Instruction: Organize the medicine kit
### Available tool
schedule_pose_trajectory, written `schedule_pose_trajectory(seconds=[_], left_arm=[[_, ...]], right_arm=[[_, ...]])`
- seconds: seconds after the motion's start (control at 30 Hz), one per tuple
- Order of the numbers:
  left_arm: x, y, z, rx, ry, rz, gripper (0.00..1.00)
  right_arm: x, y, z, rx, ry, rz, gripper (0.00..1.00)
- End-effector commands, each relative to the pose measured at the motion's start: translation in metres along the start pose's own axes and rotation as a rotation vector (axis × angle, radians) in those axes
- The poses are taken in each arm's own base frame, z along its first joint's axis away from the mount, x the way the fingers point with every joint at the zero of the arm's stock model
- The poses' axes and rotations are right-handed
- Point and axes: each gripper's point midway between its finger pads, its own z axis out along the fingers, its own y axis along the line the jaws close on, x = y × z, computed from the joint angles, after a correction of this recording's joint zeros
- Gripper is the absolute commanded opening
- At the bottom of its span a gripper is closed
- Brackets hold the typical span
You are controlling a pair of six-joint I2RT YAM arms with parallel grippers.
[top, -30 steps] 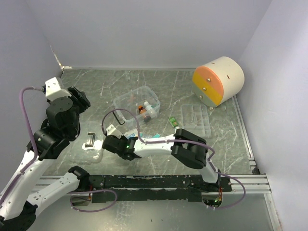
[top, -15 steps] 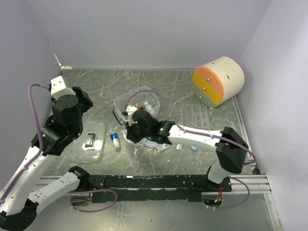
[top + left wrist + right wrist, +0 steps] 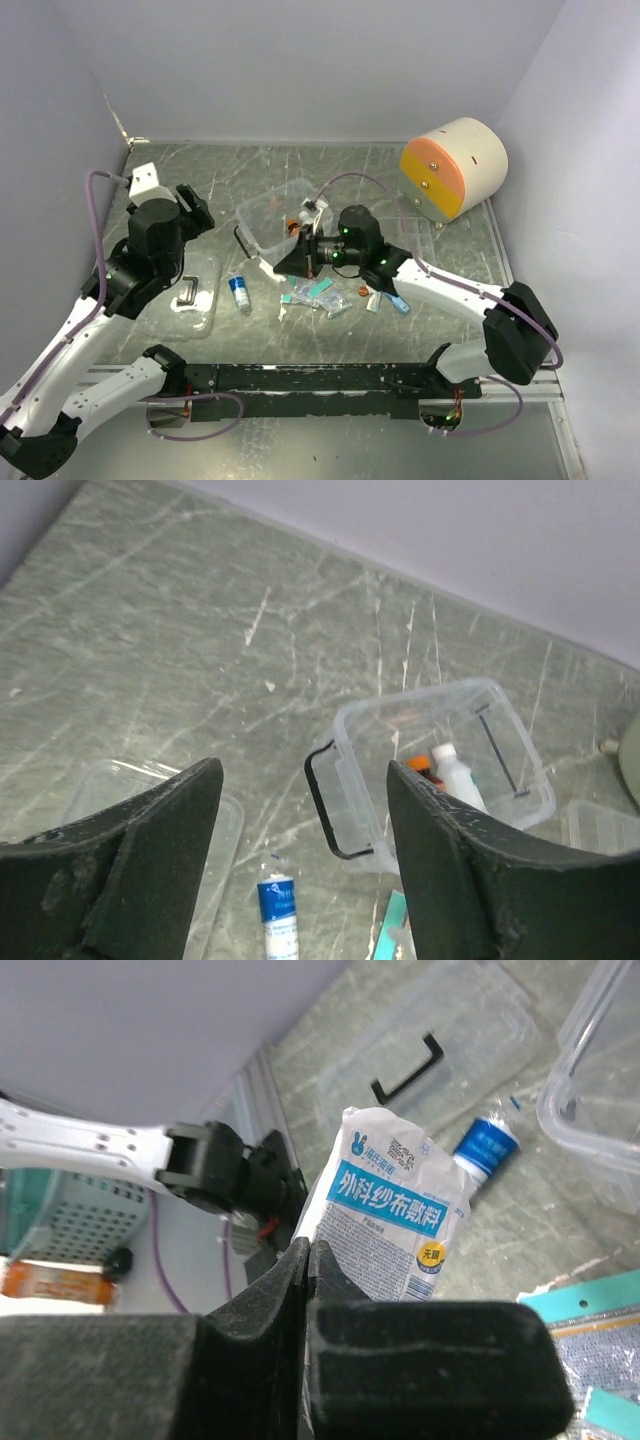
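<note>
The medicine kit's clear box [image 3: 280, 205] stands open at the table's middle with small bottles [image 3: 298, 225] inside; it also shows in the left wrist view [image 3: 350, 770]. Its clear lid [image 3: 205, 285] with the black handle lies flat to the left. The clear divided tray [image 3: 420, 255] lies to the right, partly behind my right arm. My right gripper [image 3: 290, 262] is shut on a white packet with a blue label [image 3: 395, 1210] and holds it off the table just in front of the box. My left gripper [image 3: 195, 210] is open and empty, above the lid, left of the box.
A blue and white tube [image 3: 238, 293] lies beside the lid. Teal and clear packets [image 3: 318, 292] and small items [image 3: 364, 293] are scattered in front of the box. A large cream cylinder with an orange face [image 3: 455, 168] stands at the back right. Walls close in the left, back and right sides.
My right arm has risen at the box's front, now holding the white packet. Packets and the tube now show on the table. My left arm has shifted right.
</note>
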Motion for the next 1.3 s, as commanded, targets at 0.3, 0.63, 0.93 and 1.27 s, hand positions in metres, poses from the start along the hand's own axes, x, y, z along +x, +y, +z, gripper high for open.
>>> schedule_pose_trajectory(seconds=[0.3, 0.63, 0.93, 1.27], left_arm=[[0.057, -0.033, 0.008, 0.157, 0.155, -0.127, 0.82], [0.053, -0.018, 0.012, 0.079, 0.146, -0.076, 0.8], [0.024, -0.008, 0.003, 0.053, 0.079, -0.024, 0.81], [0.058, -0.024, 0.016, 0.117, 0.194, 0.006, 0.82]], right_arm=[[-0.09, 0.002, -0.013, -0.075, -0.265, 0.128, 0.0], [-0.129, -0.052, 0.01, 0.085, -0.382, 0.203, 0.0], [-0.127, -0.107, 0.045, 0.221, -0.347, 0.305, 0.0], [-0.117, -0.109, 0.055, 0.182, -0.313, 0.367, 0.0]])
